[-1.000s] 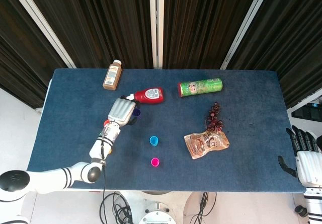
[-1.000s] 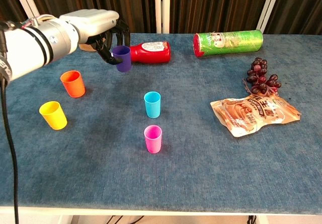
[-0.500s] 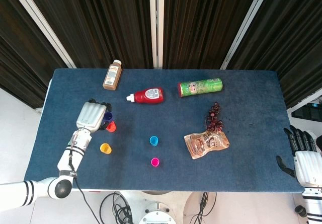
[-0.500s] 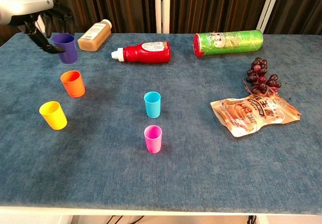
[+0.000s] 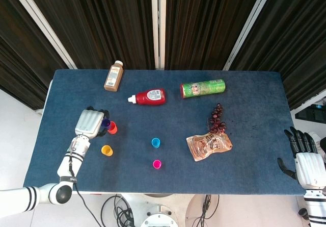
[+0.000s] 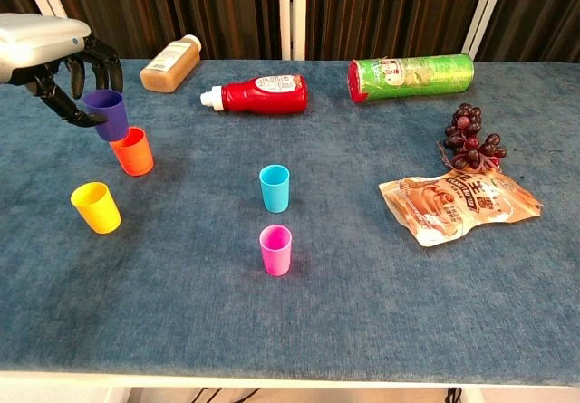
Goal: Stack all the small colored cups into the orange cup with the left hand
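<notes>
The left hand (image 6: pixel 56 54) is partly cut off at the frame edge; its fingers (image 6: pixel 86 72) hold the purple cup (image 6: pixel 106 115) just above the orange cup (image 6: pixel 133 150). The right hand (image 5: pixel 304 158) rests with fingers spread beside the table (image 5: pixel 244 94).

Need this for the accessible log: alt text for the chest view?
The left hand holds a purple cup just above the orange cup on a blue table. Yellow cup, blue cup and pink cup stand loose nearby.
</notes>
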You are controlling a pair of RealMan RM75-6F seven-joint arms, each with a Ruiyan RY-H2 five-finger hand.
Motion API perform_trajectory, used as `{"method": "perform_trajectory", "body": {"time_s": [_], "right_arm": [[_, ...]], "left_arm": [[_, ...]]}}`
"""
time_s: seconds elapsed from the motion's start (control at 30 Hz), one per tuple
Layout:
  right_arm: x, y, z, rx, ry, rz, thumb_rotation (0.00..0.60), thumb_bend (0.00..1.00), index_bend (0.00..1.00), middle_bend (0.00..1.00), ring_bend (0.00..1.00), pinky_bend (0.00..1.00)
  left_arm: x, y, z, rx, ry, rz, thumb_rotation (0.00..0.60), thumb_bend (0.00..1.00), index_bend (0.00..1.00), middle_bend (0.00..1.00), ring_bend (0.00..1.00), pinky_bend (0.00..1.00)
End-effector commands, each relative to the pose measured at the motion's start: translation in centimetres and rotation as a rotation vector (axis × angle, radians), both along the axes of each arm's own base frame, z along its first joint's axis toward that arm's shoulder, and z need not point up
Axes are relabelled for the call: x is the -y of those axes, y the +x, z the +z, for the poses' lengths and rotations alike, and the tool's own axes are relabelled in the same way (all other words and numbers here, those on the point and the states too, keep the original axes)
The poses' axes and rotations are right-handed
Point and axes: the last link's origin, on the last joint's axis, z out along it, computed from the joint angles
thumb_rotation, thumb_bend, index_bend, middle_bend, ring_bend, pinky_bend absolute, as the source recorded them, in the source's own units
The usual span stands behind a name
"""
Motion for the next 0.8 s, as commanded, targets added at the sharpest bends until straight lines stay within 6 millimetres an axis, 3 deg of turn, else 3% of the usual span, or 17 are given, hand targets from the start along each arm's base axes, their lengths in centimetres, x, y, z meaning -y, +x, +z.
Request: {"method": "perform_trajectory", "body": {"time_s": [0.03,0.27,0.5,0.8], "right_arm": [[0.0,-0.1,0.1,0.002,-0.002,-0.005,0.600,0.27,0.00,0.00,0.00,0.00],[0.0,-0.4,0.1,0.005,-0.004,-0.011,0.600,0.27,0.00,0.00,0.00,0.00],[0.0,-0.5,0.3,0.009,-0.007,-0.015,0.600,0.27,0.00,0.00,0.00,0.00],[0.2,-0.3,0.4,0.014,-0.008,-0.006,0.600,0.27,0.00,0.00,0.00,0.00]], "left_arm": [[-0.1,-0.1,-0.6,0.009,-0.004,0.003,0.600,0.31,0.48,0.45,0.47,0.27],[-0.2,-0.1,-1.2,0.005,-0.005,-0.005,0.600,0.31,0.46,0.45,0.45,0.27],[-0.2,-0.1,-1.2,0.019,-0.019,0.008,0.600,0.29,0.23,0.29,0.29,0.20],[1.1,1.1,0.2,0.053,0.000,-0.027,0.600,0.28,0.23,0.27,0.27,0.24]]}}
